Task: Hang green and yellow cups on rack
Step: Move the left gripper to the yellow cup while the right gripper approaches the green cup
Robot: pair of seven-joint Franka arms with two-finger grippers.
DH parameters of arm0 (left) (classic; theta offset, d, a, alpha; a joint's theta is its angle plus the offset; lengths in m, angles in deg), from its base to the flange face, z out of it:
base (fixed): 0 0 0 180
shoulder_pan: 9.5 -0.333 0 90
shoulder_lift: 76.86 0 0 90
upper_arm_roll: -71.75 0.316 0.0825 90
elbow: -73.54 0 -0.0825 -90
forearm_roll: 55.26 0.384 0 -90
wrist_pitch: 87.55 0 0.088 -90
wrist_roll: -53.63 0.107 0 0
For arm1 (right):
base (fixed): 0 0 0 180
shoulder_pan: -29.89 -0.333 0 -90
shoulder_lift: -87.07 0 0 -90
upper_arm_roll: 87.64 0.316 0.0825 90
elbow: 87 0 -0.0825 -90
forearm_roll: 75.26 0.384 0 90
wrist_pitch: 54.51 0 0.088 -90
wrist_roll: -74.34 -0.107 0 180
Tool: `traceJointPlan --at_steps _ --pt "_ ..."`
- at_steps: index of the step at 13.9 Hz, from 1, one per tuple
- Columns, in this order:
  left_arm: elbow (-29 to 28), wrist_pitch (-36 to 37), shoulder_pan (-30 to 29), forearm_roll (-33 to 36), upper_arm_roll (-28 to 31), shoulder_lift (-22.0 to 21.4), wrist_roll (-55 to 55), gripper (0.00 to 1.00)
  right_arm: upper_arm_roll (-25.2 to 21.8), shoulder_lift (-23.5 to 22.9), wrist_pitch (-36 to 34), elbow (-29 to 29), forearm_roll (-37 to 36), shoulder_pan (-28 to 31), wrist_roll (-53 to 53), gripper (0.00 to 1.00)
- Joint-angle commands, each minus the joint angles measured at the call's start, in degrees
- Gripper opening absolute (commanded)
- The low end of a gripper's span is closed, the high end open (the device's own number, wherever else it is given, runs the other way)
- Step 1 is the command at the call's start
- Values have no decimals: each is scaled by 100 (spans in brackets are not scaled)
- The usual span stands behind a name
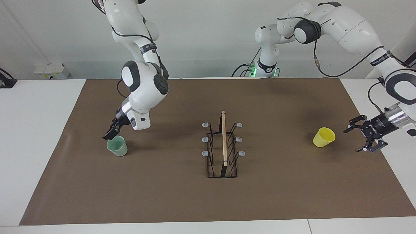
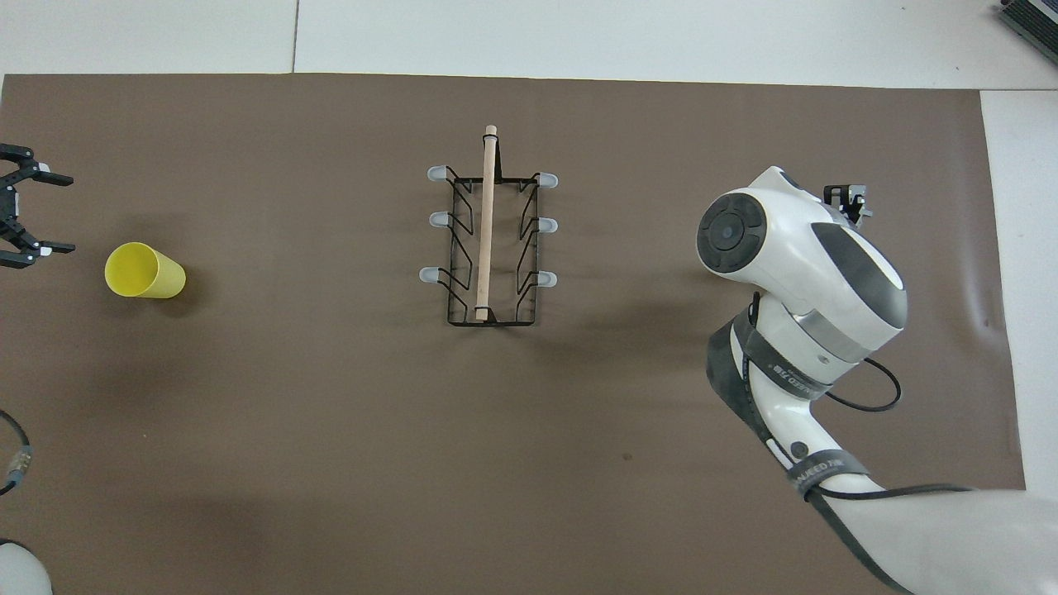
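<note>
The pale green cup (image 1: 117, 146) stands upright on the brown mat toward the right arm's end of the table. My right gripper (image 1: 110, 134) is well above its rim on the side nearer the robots. In the overhead view the right arm hides this cup. The yellow cup (image 1: 324, 137) stands upright toward the left arm's end; it also shows in the overhead view (image 2: 145, 271). My left gripper (image 1: 352, 140) is open and empty, well above the table to the side of the yellow cup, a short gap away, as the overhead view (image 2: 66, 213) also shows. The rack (image 1: 224, 139) stands mid-table with no cup on it (image 2: 488, 223).
The brown mat (image 1: 276, 195) covers most of the white table (image 1: 32, 130). Both cups stand near the mat's ends, level with the rack. A black object (image 1: 6, 81) sits at the table edge near the right arm's end.
</note>
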State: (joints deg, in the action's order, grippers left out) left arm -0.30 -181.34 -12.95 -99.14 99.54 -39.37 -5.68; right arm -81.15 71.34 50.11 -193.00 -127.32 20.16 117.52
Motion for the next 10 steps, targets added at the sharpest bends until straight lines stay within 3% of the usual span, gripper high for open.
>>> traceJointPlan --at_steps 1,6,10 --pt "-154 -208 -252 -646 42 215 -116 100 18 -491 -72 253 -217 -257 -80 100" --pt "-1770 -412 -182 -1141 235 -381 -161 100 27 -993 32 299 -358 -310 -545 100" --pt "-2729 -666 -76 -1500 236 -759 548 100 27 -1152 164 167 -358 -337 -907 100"
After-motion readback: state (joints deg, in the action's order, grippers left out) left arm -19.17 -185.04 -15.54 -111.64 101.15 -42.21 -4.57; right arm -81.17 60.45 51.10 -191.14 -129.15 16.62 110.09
